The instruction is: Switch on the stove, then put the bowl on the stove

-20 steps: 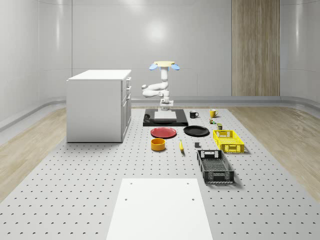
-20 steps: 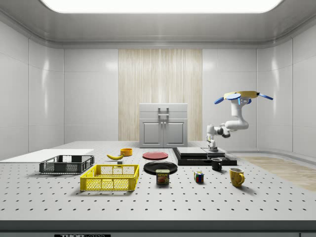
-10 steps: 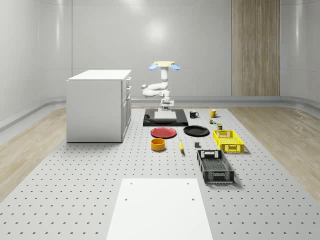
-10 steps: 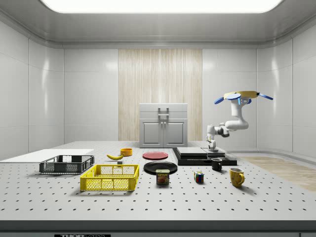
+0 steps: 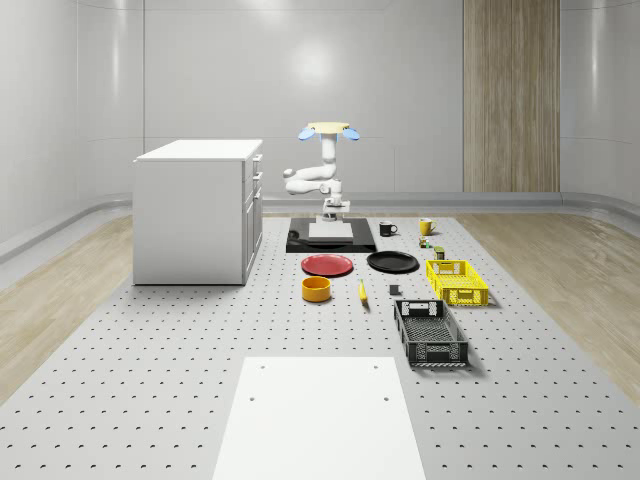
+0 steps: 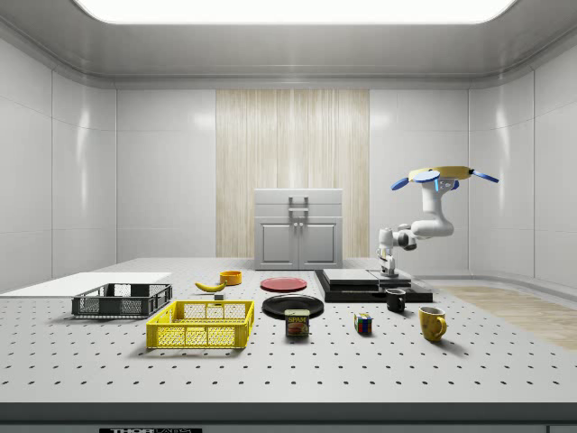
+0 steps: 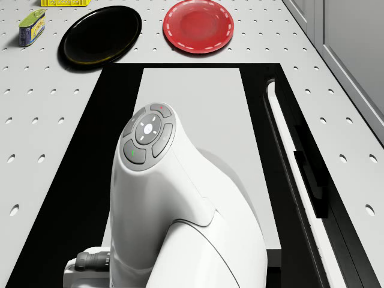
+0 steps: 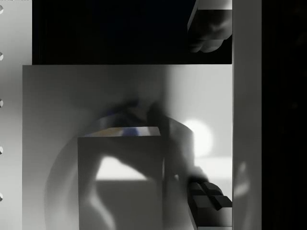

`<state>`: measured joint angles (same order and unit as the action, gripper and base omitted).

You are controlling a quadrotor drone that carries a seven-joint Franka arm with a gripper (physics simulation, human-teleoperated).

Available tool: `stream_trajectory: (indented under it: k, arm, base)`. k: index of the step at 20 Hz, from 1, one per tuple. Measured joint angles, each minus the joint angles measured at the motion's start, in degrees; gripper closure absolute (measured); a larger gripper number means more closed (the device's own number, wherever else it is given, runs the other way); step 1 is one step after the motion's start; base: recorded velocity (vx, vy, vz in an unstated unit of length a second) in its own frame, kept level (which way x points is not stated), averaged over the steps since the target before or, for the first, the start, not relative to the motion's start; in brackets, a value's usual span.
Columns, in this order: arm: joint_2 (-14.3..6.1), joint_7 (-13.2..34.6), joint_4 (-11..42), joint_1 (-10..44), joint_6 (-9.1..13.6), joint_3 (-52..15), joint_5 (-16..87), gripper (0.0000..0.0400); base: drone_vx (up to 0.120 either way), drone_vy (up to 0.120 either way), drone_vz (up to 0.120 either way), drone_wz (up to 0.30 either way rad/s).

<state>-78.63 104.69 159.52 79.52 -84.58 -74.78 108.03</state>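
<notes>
Down low, the gripper (image 5: 333, 213) hangs close above the far end of the stove (image 5: 331, 236), pointing straight down at its pale grey top plate; in the side view it sits just over the stove's right part (image 6: 389, 269). Whether it is released or clenched cannot be told. From it the white arm (image 7: 180, 210) rises, folds back at an elbow and climbs to the drone (image 5: 327, 130), which hovers in the air above and a little behind the stove's far edge, resting on nothing. The stove is a black slab with a grey plate on it, lying flat on the perforated table (image 5: 150, 340). The bowl (image 5: 317, 289), orange-yellow and upright, stands on the table well apart from the stove, on the near side of the red plate (image 5: 327, 264), which lies between the two. A black plate (image 5: 392, 262) lies beside the red one, and a banana (image 5: 362, 292) lies just beside the bowl toward the whole-scene view's right. Farther right are a yellow basket (image 5: 456, 281) and a black basket (image 5: 430, 332). A white cabinet (image 5: 195, 210) stands at the stove's left in that view.
</notes>
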Motion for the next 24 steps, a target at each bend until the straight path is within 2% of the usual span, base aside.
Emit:
stream_trajectory:
  k: [13, 24]
  arm:
    - [-1.6, 0.2, -0.1, 0.3, -1.4, -0.2, -0.7, 0.0000]
    - [-4.3, -7.2, 0.5, -7.7, -3.8, -0.2, -1.7, 0.0000]
  base:
    - [0.111, -0.022, 0.000, 0.000]
    - [0.120, 0.000, 0.000, 0.000]
